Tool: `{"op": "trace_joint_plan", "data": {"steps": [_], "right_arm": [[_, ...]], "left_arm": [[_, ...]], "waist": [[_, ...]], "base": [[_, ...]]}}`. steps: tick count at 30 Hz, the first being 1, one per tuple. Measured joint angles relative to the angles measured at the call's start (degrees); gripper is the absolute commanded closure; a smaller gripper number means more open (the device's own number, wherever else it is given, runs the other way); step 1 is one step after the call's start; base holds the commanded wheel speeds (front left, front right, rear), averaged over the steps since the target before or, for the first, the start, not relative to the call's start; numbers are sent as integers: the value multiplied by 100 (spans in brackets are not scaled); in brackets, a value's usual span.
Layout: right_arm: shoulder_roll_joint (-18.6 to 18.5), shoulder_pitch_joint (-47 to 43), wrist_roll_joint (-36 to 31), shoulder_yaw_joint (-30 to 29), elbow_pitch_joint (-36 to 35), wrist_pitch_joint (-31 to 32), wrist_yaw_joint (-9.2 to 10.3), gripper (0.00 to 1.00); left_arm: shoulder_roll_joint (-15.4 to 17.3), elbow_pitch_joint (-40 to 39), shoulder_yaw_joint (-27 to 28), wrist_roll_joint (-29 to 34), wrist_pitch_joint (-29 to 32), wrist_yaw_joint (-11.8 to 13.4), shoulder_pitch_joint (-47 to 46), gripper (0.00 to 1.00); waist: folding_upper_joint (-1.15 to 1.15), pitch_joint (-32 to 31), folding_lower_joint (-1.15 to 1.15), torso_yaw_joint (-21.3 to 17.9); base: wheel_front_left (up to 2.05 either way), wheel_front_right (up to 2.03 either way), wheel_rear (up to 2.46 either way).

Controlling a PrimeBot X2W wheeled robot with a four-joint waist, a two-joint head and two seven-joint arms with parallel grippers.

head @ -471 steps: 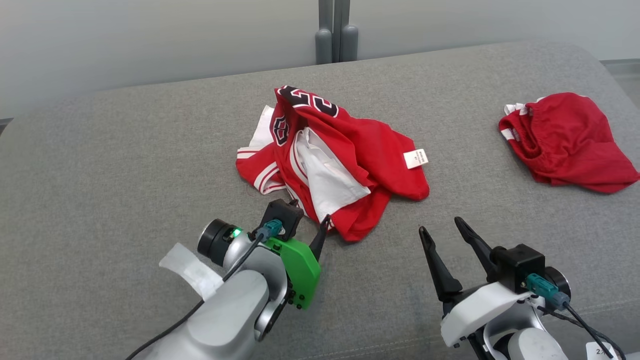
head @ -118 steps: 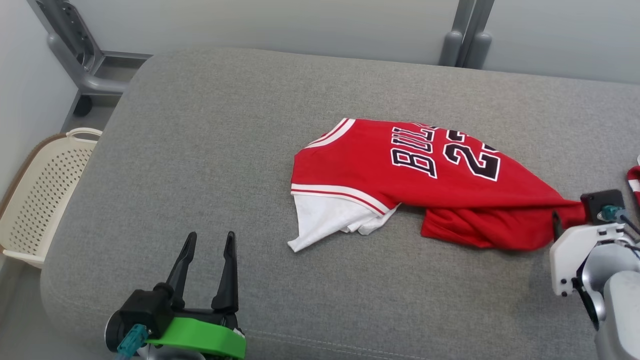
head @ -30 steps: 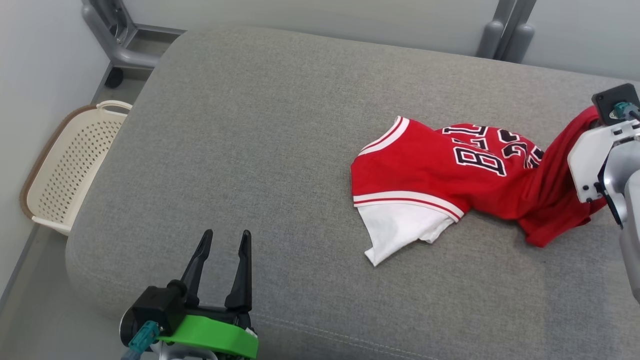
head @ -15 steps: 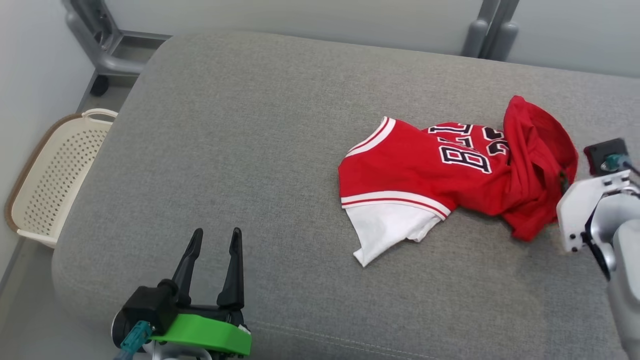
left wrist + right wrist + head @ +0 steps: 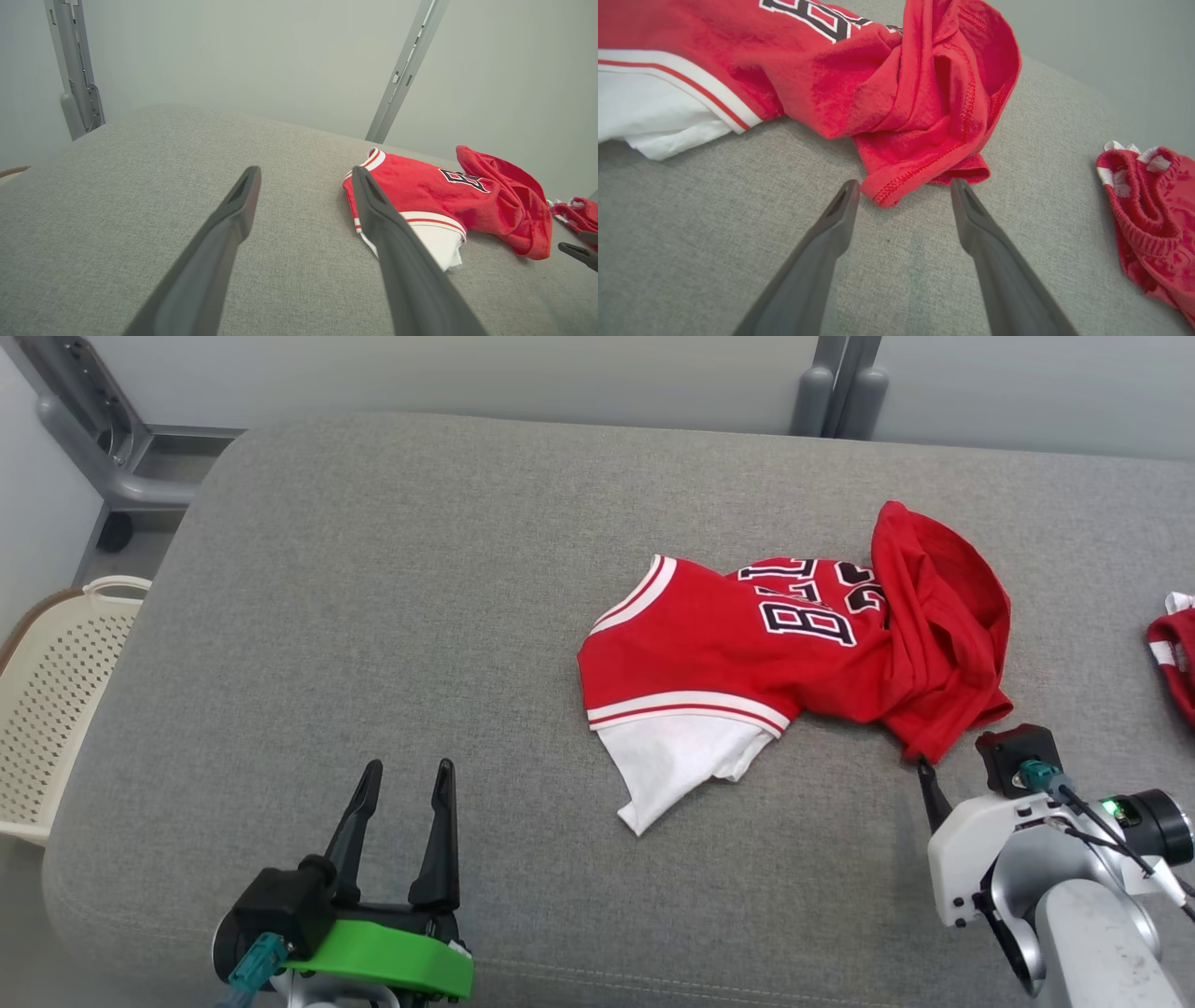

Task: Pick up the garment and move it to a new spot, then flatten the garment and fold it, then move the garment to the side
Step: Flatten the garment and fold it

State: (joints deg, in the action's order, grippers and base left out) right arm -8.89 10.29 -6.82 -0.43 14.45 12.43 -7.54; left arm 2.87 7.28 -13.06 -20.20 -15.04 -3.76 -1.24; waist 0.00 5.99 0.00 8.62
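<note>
1. The jersey [image 5: 747, 653] lies on the right half of the bed [image 5: 373, 569]. Its right part is bunched and thrown over the printed letters, and a white part points to the front edge.
2. The right gripper [image 5: 904, 186] is released and empty, with its tips on either side of the red hem corner. A careless push from here could crumple that corner more.
3. The left gripper [image 5: 409, 767] is also spread and empty near the front left corner, well apart from the jersey. Pulling with one arm alone would probably drag the whole heap and not flatten it.
4. Red shorts [image 5: 1143, 205] lie near the right edge, so a pull to that side may catch them.
</note>
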Motion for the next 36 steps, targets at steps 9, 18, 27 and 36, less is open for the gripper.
{"op": "trace_joint_plan", "data": {"steps": [9, 18, 27, 36], "right_arm": [[564, -70, -641, -679, 113, -526, 0, 0], [608, 2, -167, -817, 702, -1013, 0, 0], [611, 256, -22, -994, 1340, -1612, 0, 0], [608, 449, 9, -1173, 1868, -2192, 0, 0]], "left_arm": [[0, 24, -29, -35, 0, -2, -63, 0], [0, 31, -48, -49, 0, -9, -92, 0], [0, 31, -105, -76, 0, -1, -175, 0], [0, 64, -125, -76, 0, -1, -191, 0]], "waist": [[0, 74, 0, 130], [0, 207, 0, 274], [0, 336, 0, 310], [0, 354, 0, 272]], "base": [[0, 0, 0], [0, 0, 0], [0, 0, 0], [0, 0, 0]]}}
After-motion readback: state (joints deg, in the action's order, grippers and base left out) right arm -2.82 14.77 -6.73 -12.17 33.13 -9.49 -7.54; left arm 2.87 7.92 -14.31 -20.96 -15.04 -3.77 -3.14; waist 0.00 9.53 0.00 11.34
